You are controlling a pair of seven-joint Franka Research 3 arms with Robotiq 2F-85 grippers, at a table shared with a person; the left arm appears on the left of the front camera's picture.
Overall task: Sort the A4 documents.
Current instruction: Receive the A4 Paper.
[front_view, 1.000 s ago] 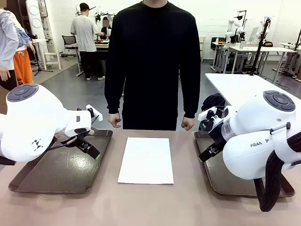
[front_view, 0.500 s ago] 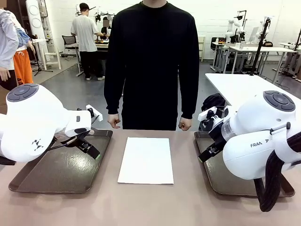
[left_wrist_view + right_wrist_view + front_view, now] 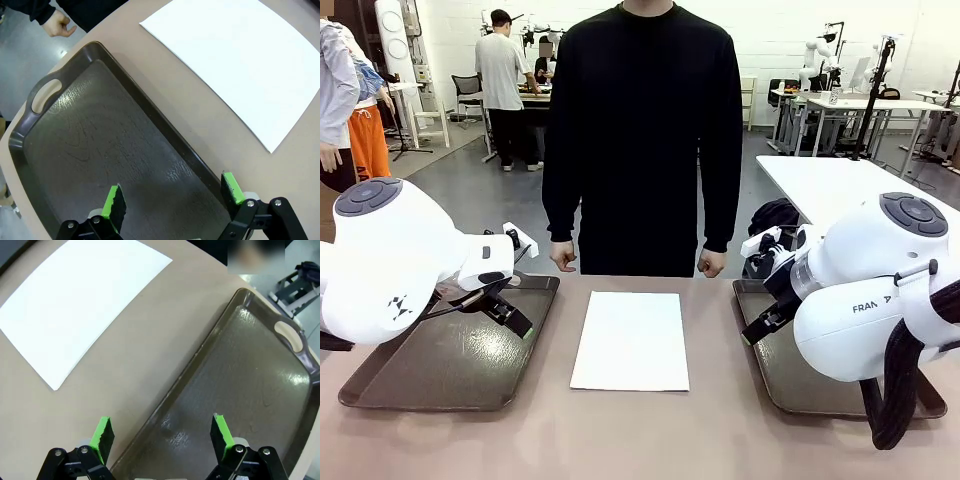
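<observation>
White A4 documents [image 3: 631, 340] lie flat in the middle of the tan table, between two dark brown trays; the white paper [image 3: 240, 60] also lies at the upper right of the left wrist view and the same paper [image 3: 75, 305] at the upper left of the right wrist view. My left gripper [image 3: 510, 318] hovers open over the left tray [image 3: 420, 385], its green-padded fingers [image 3: 115, 202] spread above the tray floor [image 3: 100, 150]. My right gripper [image 3: 760, 325] hangs open over the inner rim of the right tray [image 3: 790, 395], with its green pads [image 3: 103, 432] wide apart. Neither holds anything.
A person in black stands at the far side, hands [image 3: 563, 255] hanging by the table edge. Both trays have cut-out handles [image 3: 45, 95]. A dark bag [image 3: 775, 215] sits behind the right tray. Other people and tables stand farther back.
The person's hands shifted slightly at the table's far edge. Both arms and the paper stayed still.
</observation>
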